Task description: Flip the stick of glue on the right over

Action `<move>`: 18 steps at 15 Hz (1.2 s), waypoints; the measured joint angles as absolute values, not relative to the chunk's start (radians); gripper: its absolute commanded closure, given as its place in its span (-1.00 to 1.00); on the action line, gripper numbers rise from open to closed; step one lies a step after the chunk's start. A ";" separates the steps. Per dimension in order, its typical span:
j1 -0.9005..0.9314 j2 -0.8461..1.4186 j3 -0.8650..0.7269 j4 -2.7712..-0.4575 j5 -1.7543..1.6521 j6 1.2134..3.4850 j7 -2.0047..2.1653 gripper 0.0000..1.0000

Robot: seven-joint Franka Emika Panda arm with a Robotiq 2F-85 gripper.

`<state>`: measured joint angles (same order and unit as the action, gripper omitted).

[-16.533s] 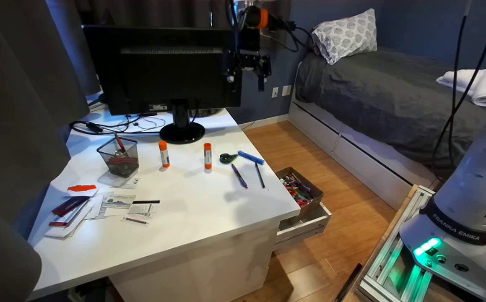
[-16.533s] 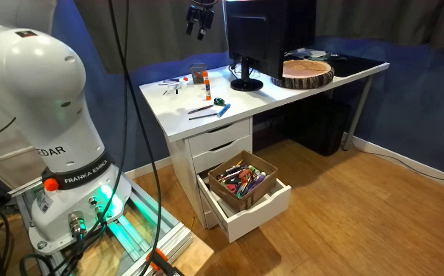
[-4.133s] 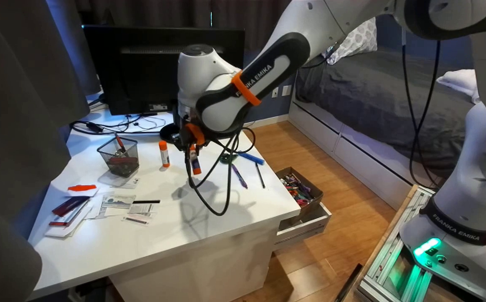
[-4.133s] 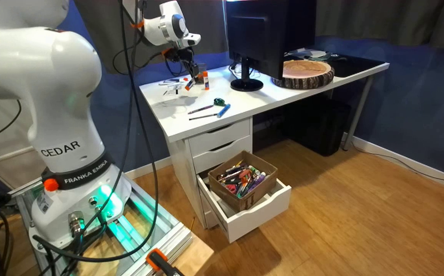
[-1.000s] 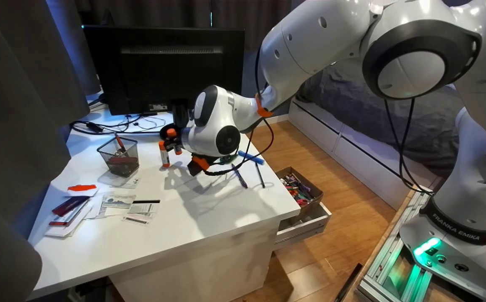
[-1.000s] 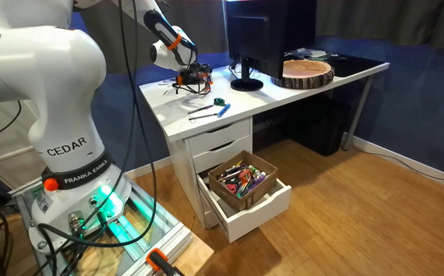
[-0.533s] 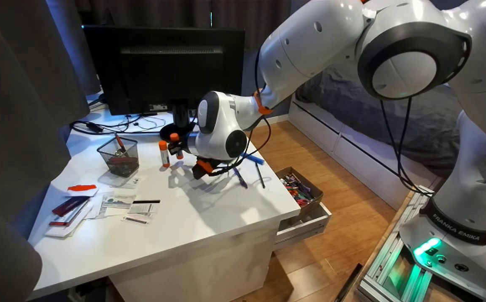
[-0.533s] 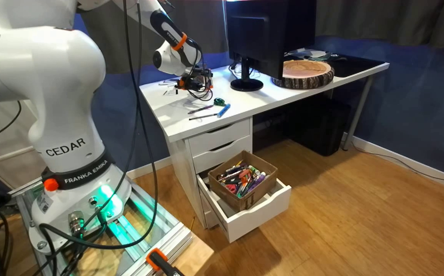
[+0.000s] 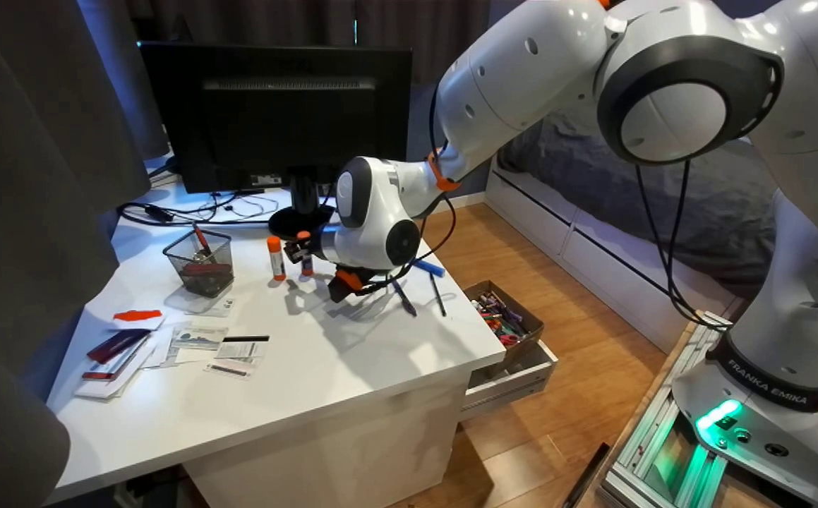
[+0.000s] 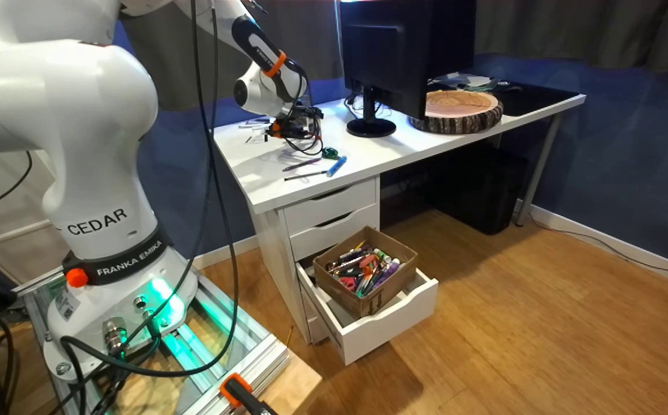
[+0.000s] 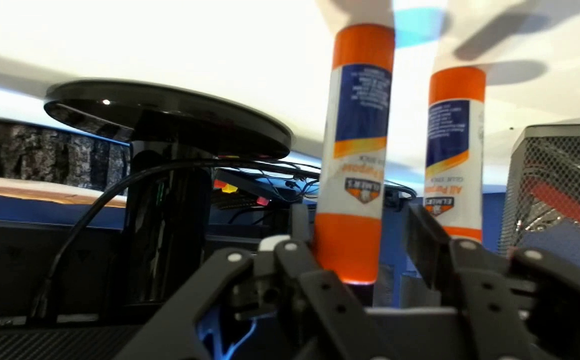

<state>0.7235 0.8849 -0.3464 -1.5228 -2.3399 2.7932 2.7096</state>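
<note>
Whereas a second ago the stick of glue (image 9: 307,267) showed higher in an exterior view, it is now lower and slightly toward four o'clock from that spot, upright, its lower end seeming to meet the desk (image 9: 289,384). Against the oldest frame, where it stood close to the green round item (image 10: 329,153), it has shifted toward nine o'clock and is now just beside the look-alike stick (image 11: 455,125), which keeps its place. Back then the gripper (image 11: 356,220) hung high at the edge of the monitor (image 9: 267,113); now it is down at the stick, the arm (image 9: 373,204) reaching in from two o'clock. The grip is released: in the wrist view, which stands upside down, the fingers (image 11: 427,240) are parted around the orange end, the one at nine o'clock close against it, whether touching I cannot tell, the one at three o'clock plainly apart. Both labels run the same way there, blue panel toward twelve, logo toward six. From the stick, in an exterior view, the monitor's round foot (image 9: 284,224) lies toward twelve, the mesh cup (image 9: 200,267) toward nine and the purple pen (image 9: 404,300) toward four, all unmoved since the oldest frame.
</note>
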 measured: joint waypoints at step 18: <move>0.624 0.794 -0.252 -1.566 -2.281 2.950 2.594 -1.00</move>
<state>0.6240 0.7939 -0.2516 -1.5655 -2.2809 2.9499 2.5941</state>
